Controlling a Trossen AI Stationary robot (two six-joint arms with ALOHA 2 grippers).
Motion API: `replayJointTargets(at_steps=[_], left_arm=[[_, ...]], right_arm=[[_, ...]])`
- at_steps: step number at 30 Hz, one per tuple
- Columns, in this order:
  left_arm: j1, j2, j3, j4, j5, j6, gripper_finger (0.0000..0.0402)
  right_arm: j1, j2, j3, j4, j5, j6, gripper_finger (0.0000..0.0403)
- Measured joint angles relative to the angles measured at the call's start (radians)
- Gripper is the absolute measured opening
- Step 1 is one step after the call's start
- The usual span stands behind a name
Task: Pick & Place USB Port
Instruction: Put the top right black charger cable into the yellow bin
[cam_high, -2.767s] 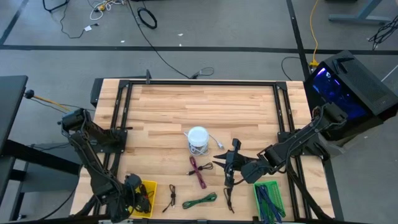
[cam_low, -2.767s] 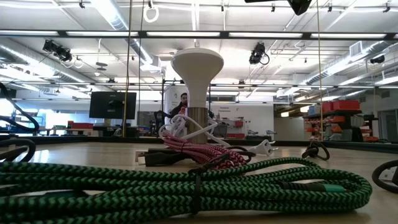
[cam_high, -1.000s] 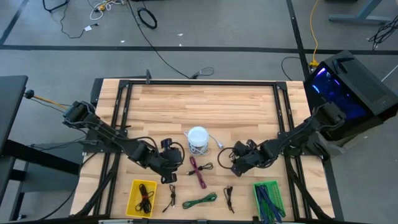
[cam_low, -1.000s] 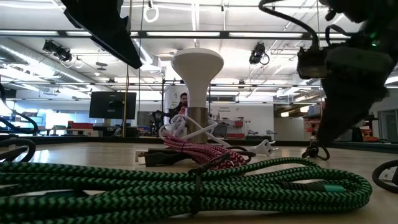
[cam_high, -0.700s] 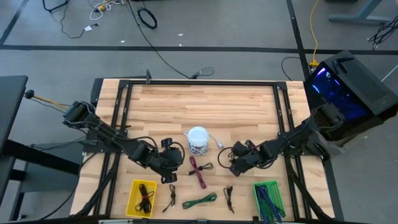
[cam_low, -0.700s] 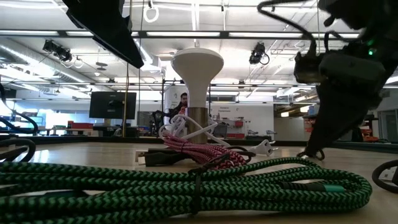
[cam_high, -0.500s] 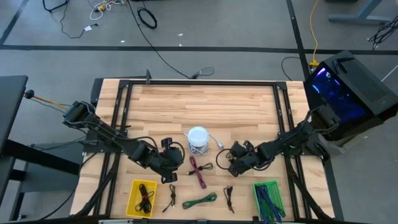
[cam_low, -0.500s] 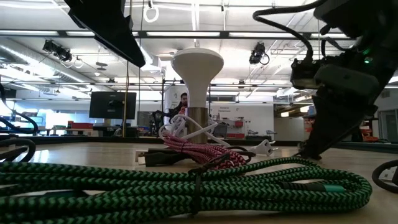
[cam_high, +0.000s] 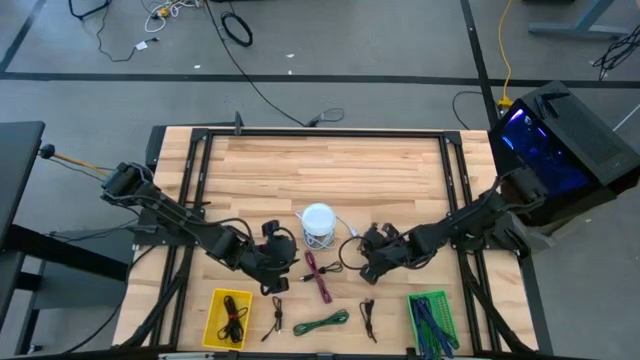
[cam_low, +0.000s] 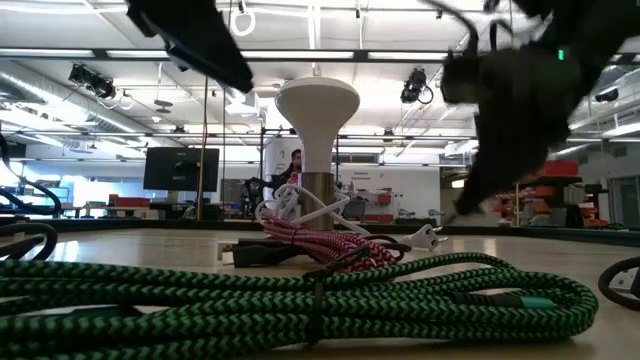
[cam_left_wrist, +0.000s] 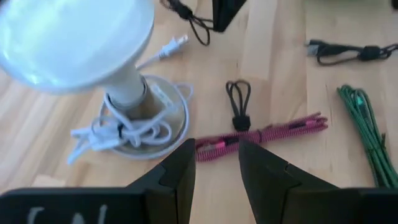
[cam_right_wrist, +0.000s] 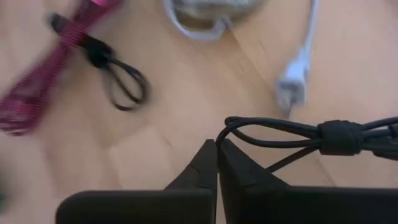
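My right gripper (cam_high: 366, 263) is shut on a bundled black cable (cam_right_wrist: 329, 137), just right of the white lamp (cam_high: 318, 224) and its white plug (cam_right_wrist: 292, 87). My left gripper (cam_high: 282, 262) hovers open on the lamp's near-left side, above the table. The pink cable (cam_high: 320, 276) lies flat between the two grippers; in the left wrist view the pink cable (cam_left_wrist: 267, 132) shows just beyond the left gripper (cam_left_wrist: 214, 155). A small black looped tie (cam_left_wrist: 239, 102) lies beside it. A green cable (cam_high: 322, 322) lies near the table's near edge. My right gripper pinches the black cable at its looped end (cam_right_wrist: 231, 126) between its two fingertips (cam_right_wrist: 205, 155). The tied bundle (cam_right_wrist: 337, 137) runs sideways away from the fingers, above the wood. In the right wrist view the cable (cam_left_wrist: 189, 18) hangs below the gripper, clear of the table.
A yellow bin (cam_high: 215, 318) with a black cable stands at the near left, and a green bin (cam_high: 445, 322) with blue cables at the near right. Two short black cables (cam_high: 277, 315) (cam_high: 368, 318) lie near the near edge. Black rails (cam_high: 195, 190) frame the table.
My right gripper has moved down toward the table and closed on the black cable. My left gripper has shifted slightly toward the right, still open.
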Motion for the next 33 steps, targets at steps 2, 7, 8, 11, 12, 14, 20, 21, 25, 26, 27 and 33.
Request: replayJointTargets(at_steps=[2, 7, 8, 11, 12, 14, 20, 21, 25, 26, 27, 33], left_arm=[[0.0, 0.0, 0.0, 0.036, -0.015, 0.039, 0.0128], [0.0, 0.0, 0.0, 0.126, -0.025, 0.183, 0.0128], [0.0, 0.0, 0.0, 0.141, -0.024, 0.214, 0.0128], [0.002, 0.0, 0.0, 0.205, -0.034, 0.274, 0.0128], [0.006, 0.0, 0.0, 0.233, -0.041, 0.283, 0.0128], [0.015, 0.0, 0.0, 0.291, -0.051, 0.32, 0.0128], [0.041, 0.0, 0.0, 0.401, -0.094, 0.434, 0.0128], [0.045, 0.0, 0.0, 0.415, -0.094, 0.441, 0.0128], [0.063, 0.0, 0.0, 0.479, -0.052, 0.436, 0.0128], [0.068, 0.0, 0.0, 0.5, -0.027, 0.431, 0.0128], [0.073, 0.0, 0.0, 0.521, 0.0, 0.427, 0.0128], [0.128, 0.0, 0.0, 0.669, 0.242, 0.371, 0.0128]], right_arm=[[0.0, -0.019, 0.049, -0.052, 0.005, -0.043, 0.0002], [0.001, -0.075, 0.2, -0.232, 0.076, -0.123, 0.0001], [0.003, -0.086, 0.231, -0.263, 0.088, -0.135, 0.0001], [0.015, -0.127, 0.31, -0.302, 0.128, -0.197, 0.0001], [0.02, -0.141, 0.331, -0.295, 0.142, -0.218, 0.0], [0.031, -0.165, 0.366, -0.279, 0.162, -0.256, 0.0], [0.078, -0.207, 0.404, -0.146, 0.182, -0.374, 0.0], [0.087, -0.207, 0.404, -0.129, 0.174, -0.387, 0.0], [0.143, -0.198, 0.404, -0.077, 0.174, -0.45, 0.0], [0.158, -0.194, 0.404, -0.079, 0.184, -0.454, 0.0], [0.173, -0.19, 0.403, -0.081, 0.194, -0.455, 0.0], [0.252, -0.164, 0.403, -0.06, 0.298, -0.482, 0.0]])
